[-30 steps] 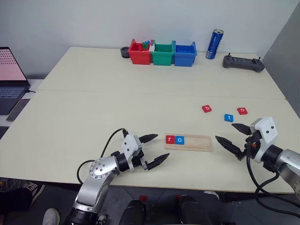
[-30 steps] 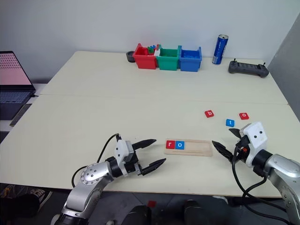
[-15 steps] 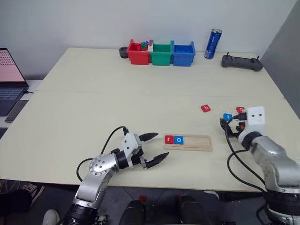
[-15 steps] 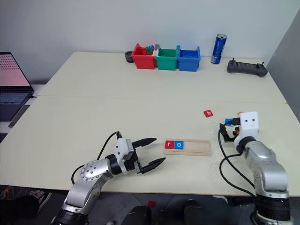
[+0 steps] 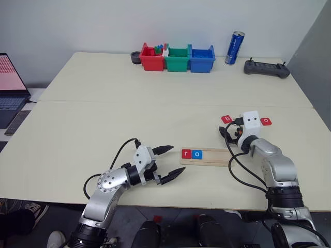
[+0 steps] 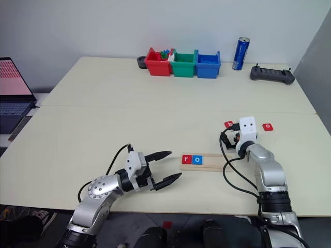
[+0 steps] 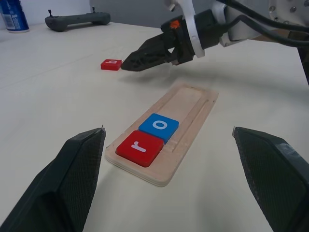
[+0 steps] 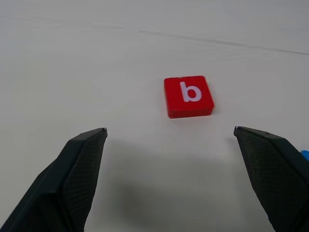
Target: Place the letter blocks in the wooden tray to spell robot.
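My right gripper (image 8: 169,140) has swung in from the tray's (image 5: 217,156) end to the red b (image 8: 189,96), jaws spread and empty, so b goes next beside r and o; left gripper (image 5: 168,164) waits spread.

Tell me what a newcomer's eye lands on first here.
The wooden tray near the table's front edge, with a red r tile and a blue o tile at its left end. Next, the right gripper, jaws open, facing the red b tile. Far back stand red, green and blue bins.
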